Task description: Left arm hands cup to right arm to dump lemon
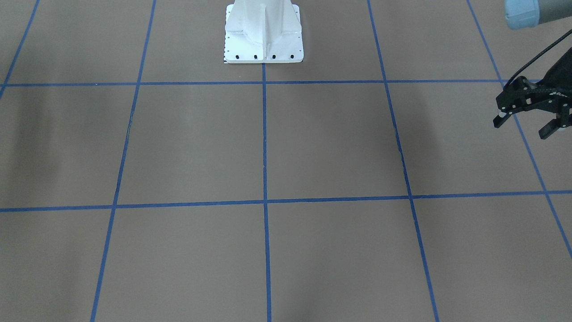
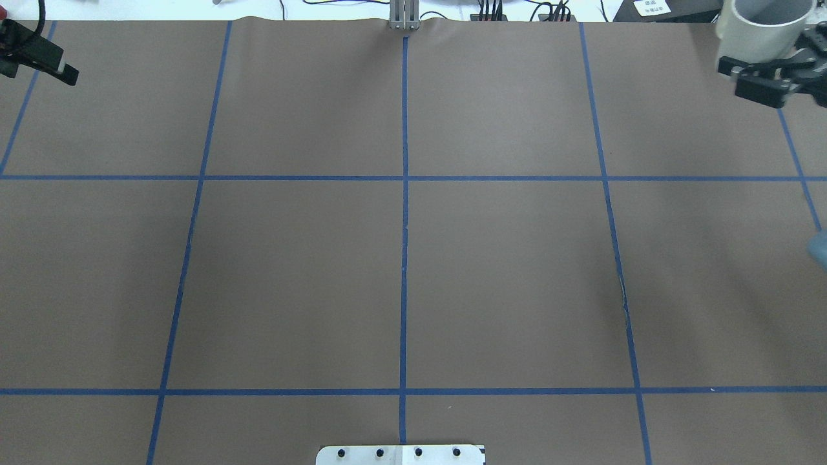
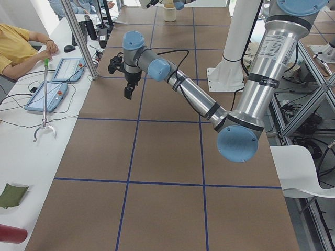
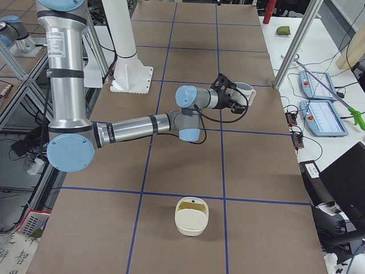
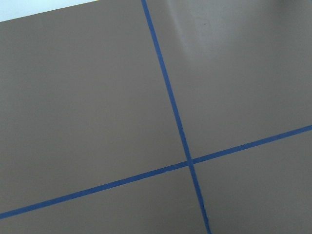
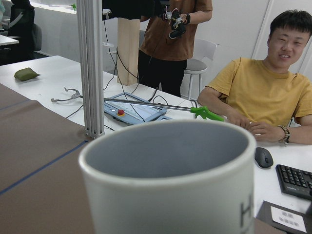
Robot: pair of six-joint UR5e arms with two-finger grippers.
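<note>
My right gripper is shut on the cup, a white mug with a grey inside, and holds it upright above the table's far right corner. From the right end, this gripper and the cup show near a metal post. The right wrist view is filled by the cup's rim with dark lettering on its side; the lemon is hidden. My left gripper hangs open and empty over the far left of the table, and it appears again as the left gripper from the left end.
A cream container with a pale yellow inside stands on the table near its right end. The white robot pedestal is at the near edge. A metal post, tablets, a keyboard and people are beyond the far edge.
</note>
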